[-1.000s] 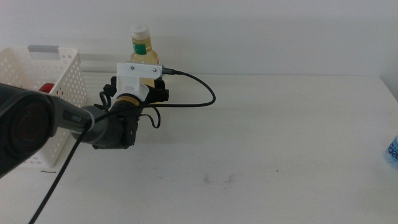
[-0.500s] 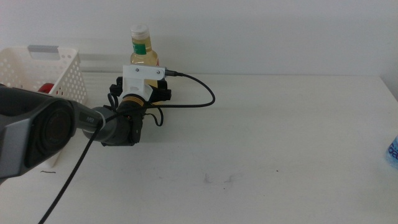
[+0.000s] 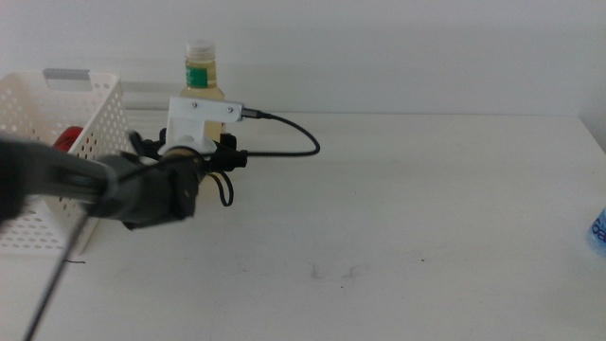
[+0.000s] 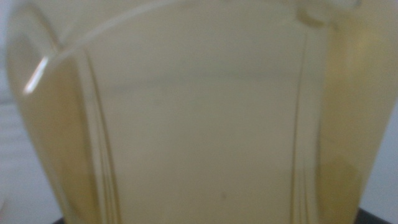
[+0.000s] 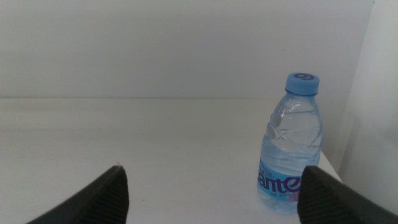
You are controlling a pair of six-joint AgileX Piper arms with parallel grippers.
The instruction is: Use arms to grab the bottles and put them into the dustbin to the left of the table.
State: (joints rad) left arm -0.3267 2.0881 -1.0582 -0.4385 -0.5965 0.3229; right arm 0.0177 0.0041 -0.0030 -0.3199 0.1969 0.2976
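The left arm (image 3: pixel 104 185), black and motion-blurred, reaches in from nine o'clock across the smooth white table (image 3: pixel 398 218), its boxy white wrist casing (image 3: pixel 201 118) trailing a looped black cable (image 3: pixel 284 142). The left gripper (image 3: pixel 194 152) sits at the yellow-liquid bottle (image 3: pixel 202 76), which stands upright at about eleven o'clock near the table's far edge, white cap on top and a green patch on its label. In the left wrist view the bottle's ribbed, translucent plastic wall (image 4: pixel 199 112) fills the whole picture, so close that I cannot tell how the jaws stand. The dustbin (image 3: pixel 57 142), a white plastic basket with perforated walls and a grey tab on its rim, sits at ten o'clock just beside the arm; something red (image 3: pixel 64 140) shows through its wall. The right gripper (image 5: pixel 214 190) hangs well above the table with its dark jaws spread wide, nothing between them. Ahead of it stands the clear water bottle (image 5: pixel 291 146), blue cap, crinkled thin plastic, a blue-lettered label, seen at the table's three o'clock edge.
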